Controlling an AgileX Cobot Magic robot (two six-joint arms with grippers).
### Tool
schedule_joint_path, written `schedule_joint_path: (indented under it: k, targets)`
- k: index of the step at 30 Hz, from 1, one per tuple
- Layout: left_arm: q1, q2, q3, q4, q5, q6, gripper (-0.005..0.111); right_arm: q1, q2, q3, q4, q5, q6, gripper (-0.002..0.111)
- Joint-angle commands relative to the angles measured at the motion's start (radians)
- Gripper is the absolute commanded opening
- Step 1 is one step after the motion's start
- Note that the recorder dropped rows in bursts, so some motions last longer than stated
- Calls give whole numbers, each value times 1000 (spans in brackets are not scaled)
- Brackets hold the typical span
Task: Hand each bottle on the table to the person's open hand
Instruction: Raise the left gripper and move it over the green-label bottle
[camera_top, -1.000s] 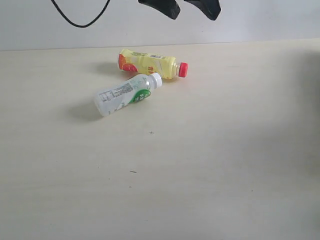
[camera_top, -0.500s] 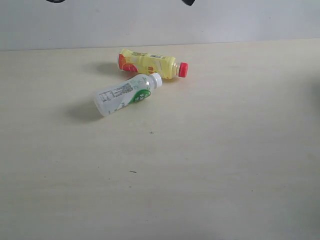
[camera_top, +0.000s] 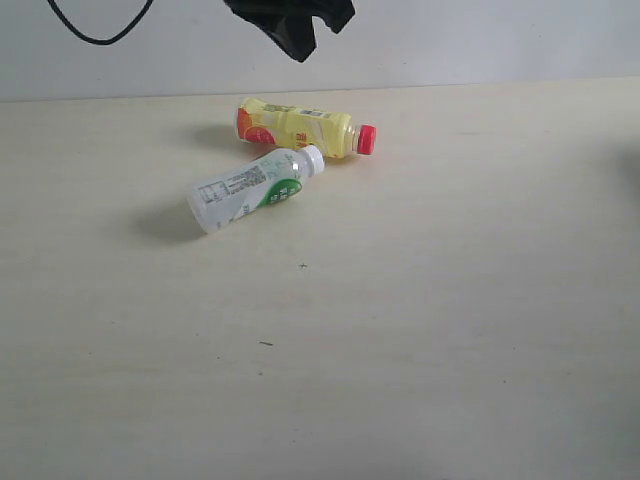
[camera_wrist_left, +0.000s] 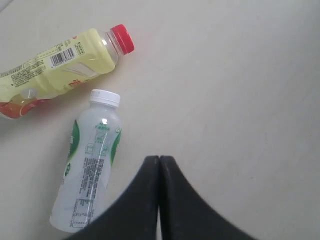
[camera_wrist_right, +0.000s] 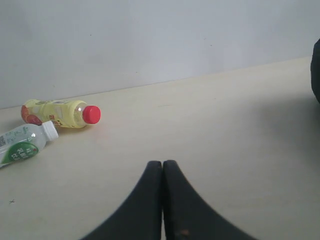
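Observation:
Two bottles lie on their sides on the pale beige table (camera_top: 450, 300). The yellow bottle with the red cap (camera_top: 300, 128) (camera_wrist_left: 60, 65) (camera_wrist_right: 57, 113) is at the back. A white-capped bottle with a white-green label (camera_top: 250, 189) (camera_wrist_left: 92, 160) (camera_wrist_right: 20, 145) lies just in front of it, its cap near the yellow bottle's neck. My left gripper (camera_top: 300, 55) (camera_wrist_left: 159, 159) hangs shut and empty above the bottles. My right gripper (camera_wrist_right: 162, 163) is shut and empty, well above bare table to the right of them. The other bottles and the person's open hand are out of view.
A pale wall (camera_top: 480, 40) rises behind the table's far edge. A black cable (camera_top: 95, 35) loops down at the top left. A dark shape (camera_wrist_right: 316, 70) cuts into the right wrist view's edge, with a faint shadow on the table near it.
The black gripper at the top of the exterior view rose almost out of sight, then came back down further left, over the bottles. The cable shifted left too. Both bottles stayed put.

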Motion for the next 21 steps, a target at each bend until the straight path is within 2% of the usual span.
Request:
schedule_joint_path:
  k: [1, 16, 21]
  targets:
    - [0, -9, 4, 18, -4, 17, 0, -5, -4, 5, 0, -8, -1, 0]
    - [0, 23, 4, 33, -4, 24, 0, -5, -4, 5, 0, -8, -1, 0]
    - [0, 49, 10, 93, -4, 24, 0, -5, -4, 5, 0, -8, -1, 0]
